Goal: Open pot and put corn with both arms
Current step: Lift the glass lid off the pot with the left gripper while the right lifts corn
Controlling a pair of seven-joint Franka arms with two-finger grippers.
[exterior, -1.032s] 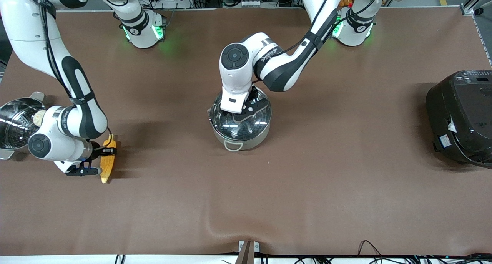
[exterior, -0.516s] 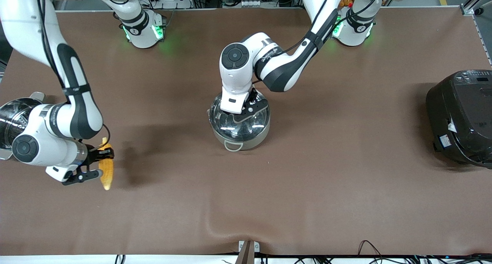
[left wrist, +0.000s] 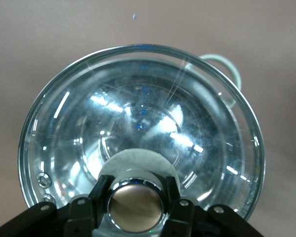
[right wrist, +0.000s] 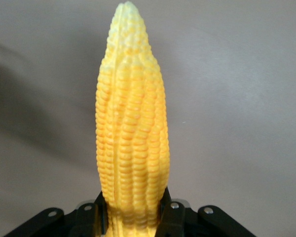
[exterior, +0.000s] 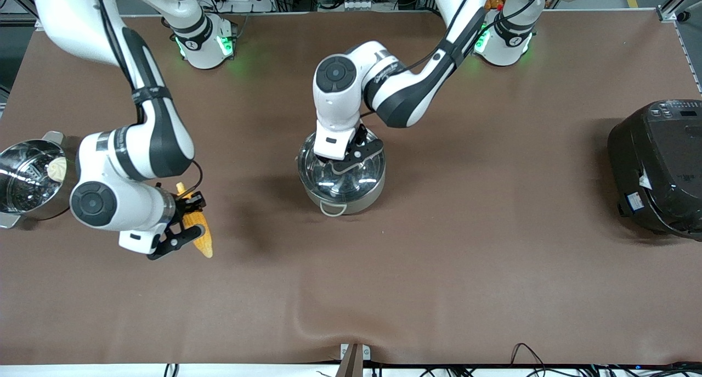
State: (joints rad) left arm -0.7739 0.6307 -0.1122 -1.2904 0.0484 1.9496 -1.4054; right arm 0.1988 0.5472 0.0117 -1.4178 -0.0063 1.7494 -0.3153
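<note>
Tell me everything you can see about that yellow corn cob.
The corn is a single yellow-orange cob with neat rows of kernels, tapering to a pale tip. The right gripper is shut on its thick end, the fingers pressing either side. It is held up over bare brown table, between the steamer pot with the bun and the lidded pot.

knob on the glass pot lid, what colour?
Copper-coloured round metal knob, clamped by the left gripper; clearest in the left wrist view.
</note>
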